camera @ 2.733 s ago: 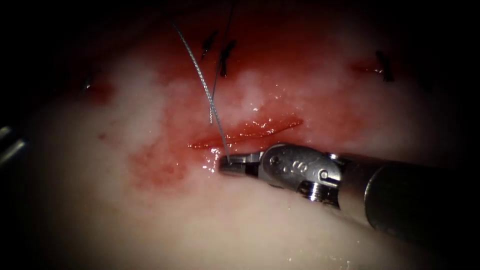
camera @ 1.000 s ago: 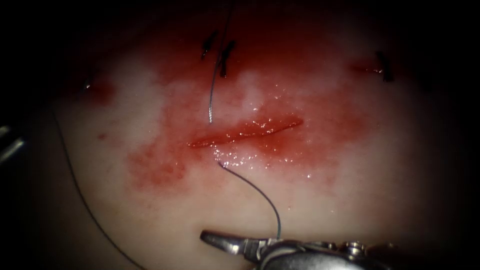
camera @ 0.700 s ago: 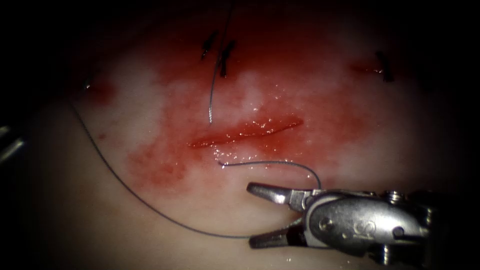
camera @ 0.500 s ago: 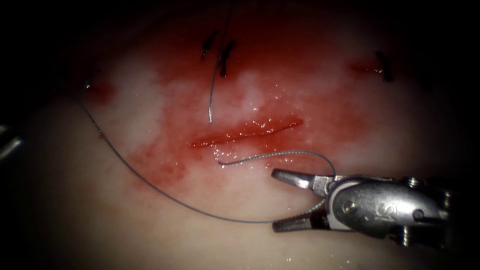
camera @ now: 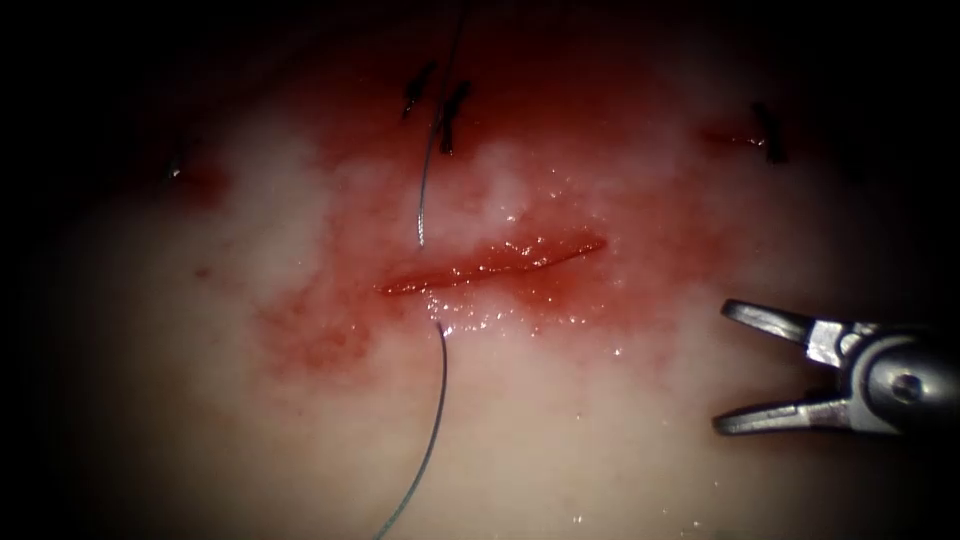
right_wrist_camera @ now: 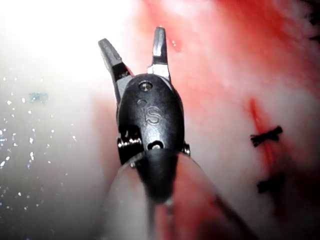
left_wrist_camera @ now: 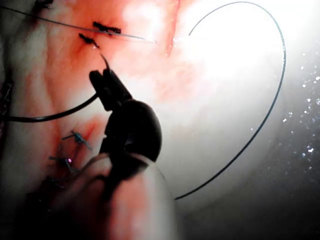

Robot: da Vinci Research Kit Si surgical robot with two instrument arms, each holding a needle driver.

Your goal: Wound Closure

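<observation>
The right tool (camera: 722,368) is seen with jaws spread wide and nothing held, well apart from the cut (camera: 492,264) in the tissue (camera: 600,450). The thread (camera: 432,430) trails from beside the cut's left end. The left tool (left_wrist_camera: 102,80) appears closed on the curved needle, which shows on both sides of its jaws.

The tissue (camera: 250,440) is pale pinkish-white, stained by red fluid (camera: 310,335) around the bright red cut (camera: 490,265); the thread (camera: 435,420) is dark grey-blue; knots (camera: 452,110) are black.
</observation>
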